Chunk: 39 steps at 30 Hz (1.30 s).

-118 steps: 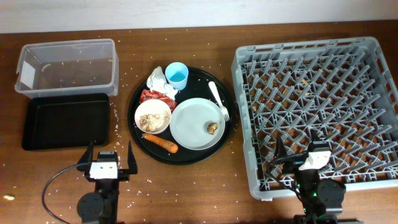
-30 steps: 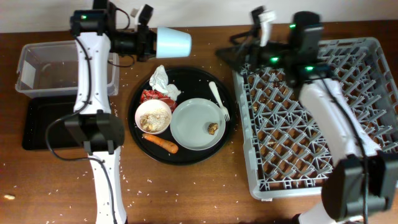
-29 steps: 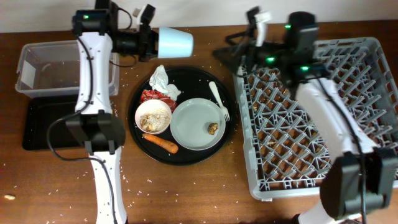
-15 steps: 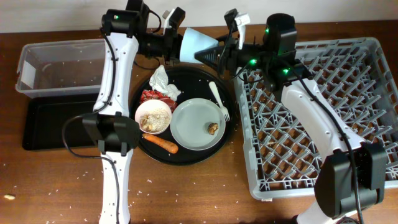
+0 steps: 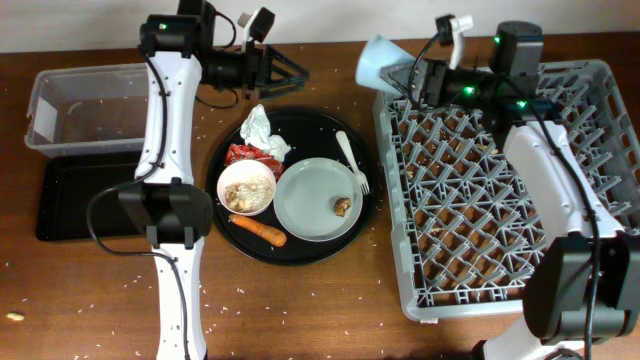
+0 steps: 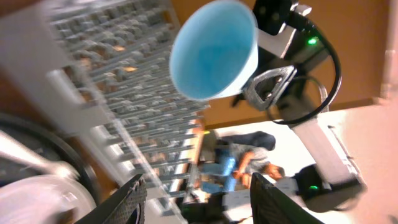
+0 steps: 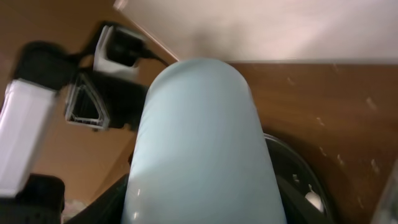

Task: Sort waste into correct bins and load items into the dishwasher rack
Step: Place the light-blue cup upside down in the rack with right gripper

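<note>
Two pincers face each other above the surface. The right pincer grips the small light-blue cup (mouth toward the left pincer), dishwasher rack just below and behind it. The left pincer gapes wide, empty.

My left gripper is hanging spread and empty, left of the dishwasher rack. My right gripper is clamping the light-blue cup at the rack's far-left corner.
</note>
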Tool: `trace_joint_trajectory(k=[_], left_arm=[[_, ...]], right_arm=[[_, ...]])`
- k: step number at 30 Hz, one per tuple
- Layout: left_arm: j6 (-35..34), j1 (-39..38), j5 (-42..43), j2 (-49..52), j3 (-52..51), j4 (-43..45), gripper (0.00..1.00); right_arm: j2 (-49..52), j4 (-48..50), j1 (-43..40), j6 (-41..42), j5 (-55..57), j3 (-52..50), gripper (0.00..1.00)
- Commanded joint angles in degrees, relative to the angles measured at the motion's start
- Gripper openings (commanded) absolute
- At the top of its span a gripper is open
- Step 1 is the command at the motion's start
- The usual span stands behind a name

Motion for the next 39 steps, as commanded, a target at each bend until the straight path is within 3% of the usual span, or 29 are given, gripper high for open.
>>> trace_joint_trajectory(k=[1, 3, 6, 10, 15, 25, 27, 28, 31, 35, 38, 39], left_arm=[[0.33, 1.38, -15.21, -0.55, 0.68, 0.61, 0.53], [0.33, 1.38, -25.9, -0.55, 0.68, 0.59, 0.54], [0.33, 1.38, -35.5, -0.55, 0.68, 0.59, 0.54], [0.33, 1.38, -40.98, -0.55, 0.68, 0.59, 0.54], [0.33, 1.38, -46.51, -0.55, 0.68, 0.59, 0.54], [0.35, 1.38, -46.58, -0.55, 0.68, 0.55, 0.55], [0.35, 1.38, -46.58, -0.55, 0.68, 0.35, 0.56], [0.35, 1.38, -46.56, -0.55, 0.68, 0.13, 0.56], [0.33, 1.55, -46.49, -0.85, 1.62, -1.2, 0.56], [0.37, 3.41, -47.56, -7.37, 3.98, -1.33, 0.55], [-0.31, 3.56, -56.02, -14.14, 4.0, -1.36, 0.55], [-4.42, 3.45, -58.93, -14.91, 3.82, -1.36, 0.55]], right_arm=[[-4.24, -9.6, -1.6, 0.24, 12.59, 0.46, 0.45], [-8.07, -20.39, -1.05, -2.34, 26.01, 0.85, 0.45], [-10.99, -37.2, 1.97, -4.48, 48.19, 5.31, 0.45], [-11.04, -51.84, 7.41, -4.66, 63.56, 9.25, 0.45], [-6.75, -57.2, 14.64, -3.98, 62.93, 9.09, 0.45], [5.86, -57.77, 14.25, -2.01, 62.58, 9.07, 0.46], [6.05, -57.64, 13.2, -2.03, 62.53, 9.07, 0.88], [5.84, -57.77, 12.52, -2.05, 61.57, 9.29, 0.99], [5.25, -59.78, 9.92, -3.08, 54.71, 14.19, 0.99], [4.52, -67.21, 10.54, -7.39, 53.94, 32.13, 0.99], [4.5, -67.43, 15.37, -8.59, 53.92, 38.07, 0.99], [4.57, -67.38, 16.48, -8.59, 53.92, 38.03, 0.98]])
